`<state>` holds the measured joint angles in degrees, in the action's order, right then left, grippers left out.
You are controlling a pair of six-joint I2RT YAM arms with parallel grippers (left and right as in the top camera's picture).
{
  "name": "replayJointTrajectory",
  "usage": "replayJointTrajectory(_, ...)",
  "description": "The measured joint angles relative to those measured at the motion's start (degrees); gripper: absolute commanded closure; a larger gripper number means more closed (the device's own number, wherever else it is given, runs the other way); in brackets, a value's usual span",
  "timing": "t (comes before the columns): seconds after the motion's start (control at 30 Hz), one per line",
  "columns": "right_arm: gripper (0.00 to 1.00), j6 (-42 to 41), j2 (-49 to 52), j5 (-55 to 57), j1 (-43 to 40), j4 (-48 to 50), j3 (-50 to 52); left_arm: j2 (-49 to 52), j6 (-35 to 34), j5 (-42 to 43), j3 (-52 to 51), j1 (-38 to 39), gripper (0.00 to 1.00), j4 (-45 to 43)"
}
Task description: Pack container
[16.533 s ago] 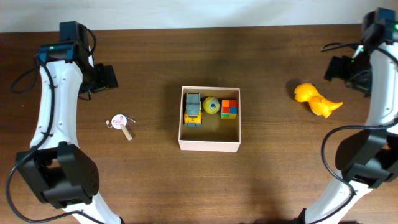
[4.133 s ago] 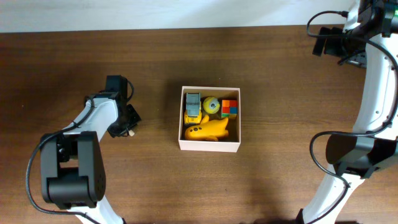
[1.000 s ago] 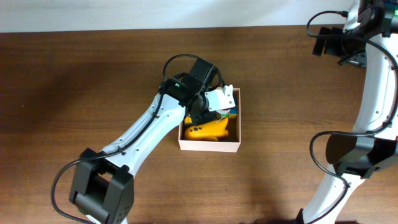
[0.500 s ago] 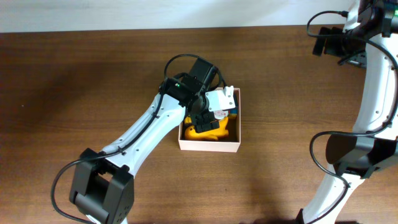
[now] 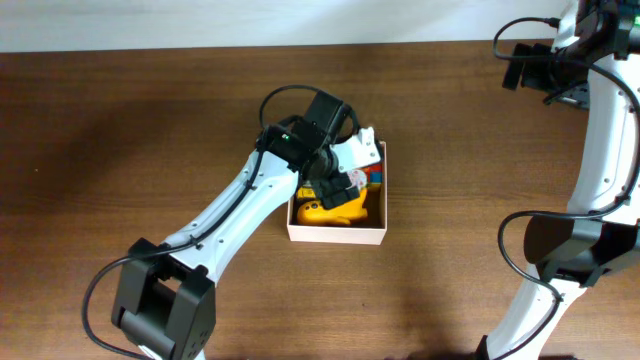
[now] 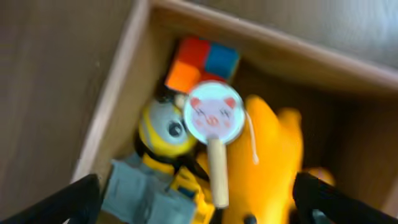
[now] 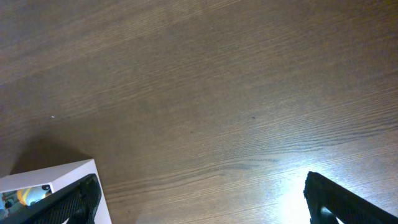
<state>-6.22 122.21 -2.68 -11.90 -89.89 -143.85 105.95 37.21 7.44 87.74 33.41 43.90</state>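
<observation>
Left wrist view: shows the left gripper [image 6: 208, 202] spread wide, with its dark fingers [image 6: 78, 199] far apart in the two lower corners, pinching nothing and, as far as can be told, touching nothing. Directly beneath the gap: a pig-faced rattle [image 6: 213, 118], wooden stick pointing back toward the jaws, lying loose across a yellow animal toy [image 6: 273, 168]. Packed close around these: a one-eyed yellow ball [image 6: 158, 130] just left of the rattle's disc, a colour-block cube [image 6: 202, 62] just beyond, a grey and yellow truck [image 6: 146, 199] at the near left. All of it inside the container [image 6: 115, 93], with a cream wall along the left and another across the top.

Overhead, puts that box at the middle of the table [image 5: 200, 100], the left arm reaching over its back left corner. Puts the right gripper [image 7: 205, 208] well apart at the far right corner; from its own wrist camera, likewise spread wide, empty, over bare wood, with only a corner of the container at the lower left.

Judged nearly done: five toys in the box, none found on the wood outside it. Left, by the look: raise the left arm clear without dragging the rattle; otherwise no packing to do.
</observation>
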Motion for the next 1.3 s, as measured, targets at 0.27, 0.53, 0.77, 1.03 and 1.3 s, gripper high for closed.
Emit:
replayJointTrajectory(0.27, 0.01, 0.0, 0.0, 0.0, 0.0, 0.0, 0.0, 0.0, -20.7, -6.1, 2.9, -4.2, 0.01, -5.9)
replayJointTrajectory(0.53, 0.01, 0.1, 0.0, 0.0, 0.0, -0.2, 0.0, -5.0, -31.6, -19.8, 7.9, -13.8, 0.01, -3.5)
replayJointTrajectory(0.77, 0.01, 0.5, 0.0, 0.1, 0.0, -1.6, 0.0, -12.9, -43.3, -24.9, 9.5, -26.5, 0.01, 7.6)
replayJointTrajectory(1.03, 0.01, 1.7, 0.0, 0.5, 0.0, -3.4, 0.0, -12.6, -55.3, -25.0, 9.4, -37.1, 0.01, 19.3)
replayJointTrajectory(1.3, 0.01, 2.4, 0.0, 1.3, 0.0, -4.0, 0.0, -12.6, -56.8, -24.8, 9.4, -37.8, 0.01, 19.6)
